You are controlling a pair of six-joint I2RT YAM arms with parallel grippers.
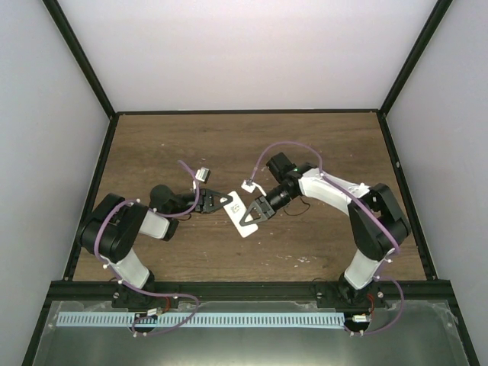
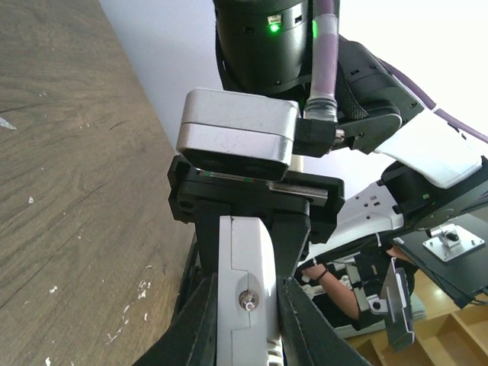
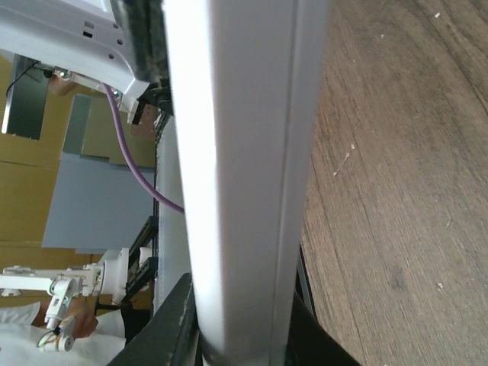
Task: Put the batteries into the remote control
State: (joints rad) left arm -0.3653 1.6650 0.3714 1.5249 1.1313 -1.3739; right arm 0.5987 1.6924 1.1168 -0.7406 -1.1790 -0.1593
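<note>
The white remote control [image 1: 244, 214] is held above the table between both grippers. My left gripper [image 1: 228, 203] is shut on its left end. In the left wrist view the remote [image 2: 244, 267] stands edge-on between the two black fingers [image 2: 197, 320], with a small round metal part on its edge. My right gripper [image 1: 257, 211] is shut on the remote's other side. In the right wrist view the remote's long white edge [image 3: 244, 152] fills the middle, with the fingers [image 3: 171, 320] clamped on it at the bottom. The blue batteries are not in view.
The brown wooden table [image 1: 191, 145] is framed by black rails and white walls. A black cable [image 1: 301, 206] lies under the right arm. The right arm's wrist and camera [image 2: 244, 130] sit just beyond the remote in the left wrist view.
</note>
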